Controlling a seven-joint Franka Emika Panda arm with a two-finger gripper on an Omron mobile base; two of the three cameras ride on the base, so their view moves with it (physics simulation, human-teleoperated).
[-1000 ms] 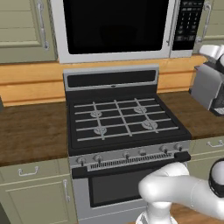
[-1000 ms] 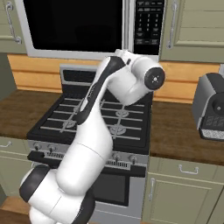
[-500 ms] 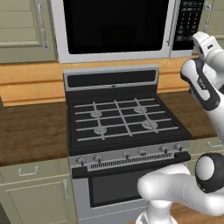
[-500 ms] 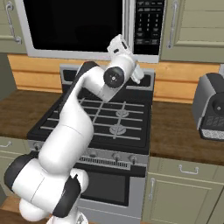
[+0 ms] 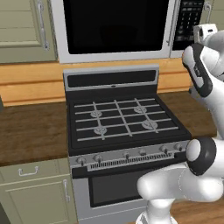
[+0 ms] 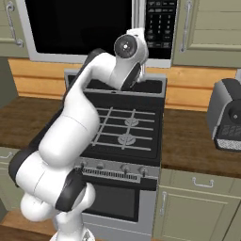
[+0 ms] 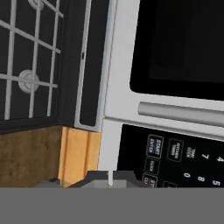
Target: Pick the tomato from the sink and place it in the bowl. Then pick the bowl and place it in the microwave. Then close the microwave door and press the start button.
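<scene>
Hand view shows the gripper (image 7: 110, 178), jaws together, just short of the keypad (image 7: 175, 159); the microwave door (image 5: 114, 27) is shut. Pressing start is the step in hand, so the closed tips likely need a short, straight push onto that button.

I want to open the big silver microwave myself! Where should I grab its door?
Grab the long silver bar handle on the dark-glass microwave door, beside the black keypad panel. It stands off the door, so fingers can wrap it from the front. Take its middle and pull straight toward you.
</scene>
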